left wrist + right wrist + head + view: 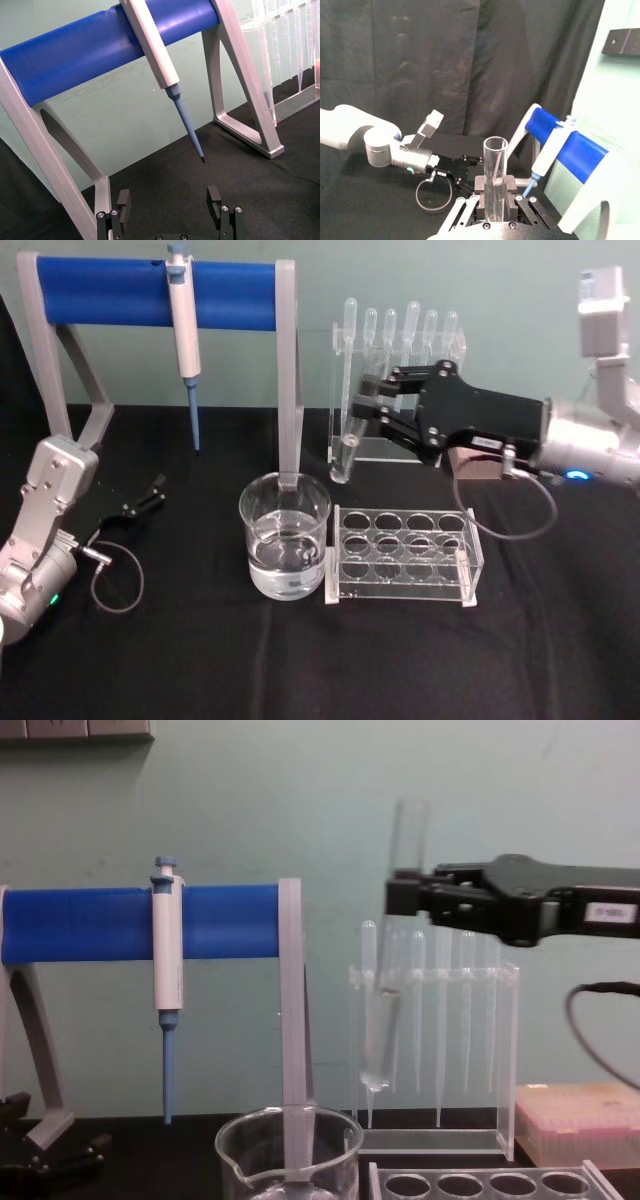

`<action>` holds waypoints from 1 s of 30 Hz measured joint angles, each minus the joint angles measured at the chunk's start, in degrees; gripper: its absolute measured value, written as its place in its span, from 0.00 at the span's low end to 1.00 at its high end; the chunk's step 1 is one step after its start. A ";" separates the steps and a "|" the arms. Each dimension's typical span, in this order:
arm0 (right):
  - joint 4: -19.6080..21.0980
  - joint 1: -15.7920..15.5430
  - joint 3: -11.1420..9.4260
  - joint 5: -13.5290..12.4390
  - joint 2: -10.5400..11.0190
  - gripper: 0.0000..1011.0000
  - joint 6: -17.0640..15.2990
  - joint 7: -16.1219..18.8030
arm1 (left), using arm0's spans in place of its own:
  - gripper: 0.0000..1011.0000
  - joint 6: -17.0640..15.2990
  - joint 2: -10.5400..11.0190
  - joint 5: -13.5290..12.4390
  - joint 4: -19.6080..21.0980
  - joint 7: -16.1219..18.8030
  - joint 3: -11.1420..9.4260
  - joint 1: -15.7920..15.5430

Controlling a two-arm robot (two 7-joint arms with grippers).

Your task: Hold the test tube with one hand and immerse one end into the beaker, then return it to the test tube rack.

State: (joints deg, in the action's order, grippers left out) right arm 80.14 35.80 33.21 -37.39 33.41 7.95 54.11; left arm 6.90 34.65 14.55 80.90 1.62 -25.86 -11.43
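Note:
My right gripper (pixel 378 403) is shut on the test tube (pixel 342 458), a long clear glass tube held nearly upright in the air. In the chest view the test tube (pixel 380 1030) hangs from the right gripper (pixel 403 900) with its round end a little above and to the right of the beaker (pixel 290 1145). The beaker (pixel 285 540) stands mid-table with clear liquid in it. In the right wrist view the tube's open rim (pixel 495 145) rises between the fingers (pixel 512 187). My left gripper (pixel 170 200) rests open at the far left of the table (pixel 145 502).
A clear empty tube rack (pixel 405 558) sits just right of the beaker. Behind it stands an acrylic holder of plastic pipettes (pixel 410 335). A blue-barred stand (pixel 150 292) carries a blue-tipped white pipette (pixel 185 330). A pink tip box (pixel 580 1120) lies at the right.

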 joint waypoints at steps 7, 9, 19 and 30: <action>4.98 -5.20 -2.29 -1.90 4.93 0.24 -0.95 -2.06 | 0.99 0.00 0.00 0.00 0.00 0.00 0.00 0.00; 5.61 -6.24 -2.76 -2.26 5.65 0.24 -0.97 -2.39 | 0.99 0.00 0.00 0.00 0.00 0.00 0.00 0.00; 7.35 -12.09 -5.29 -3.85 8.53 0.24 -0.23 -3.95 | 0.99 0.00 0.00 0.00 0.00 0.00 0.00 -0.01; 5.26 -13.46 -5.40 -3.08 7.77 0.24 0.48 -3.57 | 0.99 0.00 0.00 0.00 0.00 0.00 0.00 0.00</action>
State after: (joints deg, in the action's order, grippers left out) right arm 85.41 22.34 27.81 -40.47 41.18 8.42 50.54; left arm 6.91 34.65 14.55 80.90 1.62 -25.86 -11.43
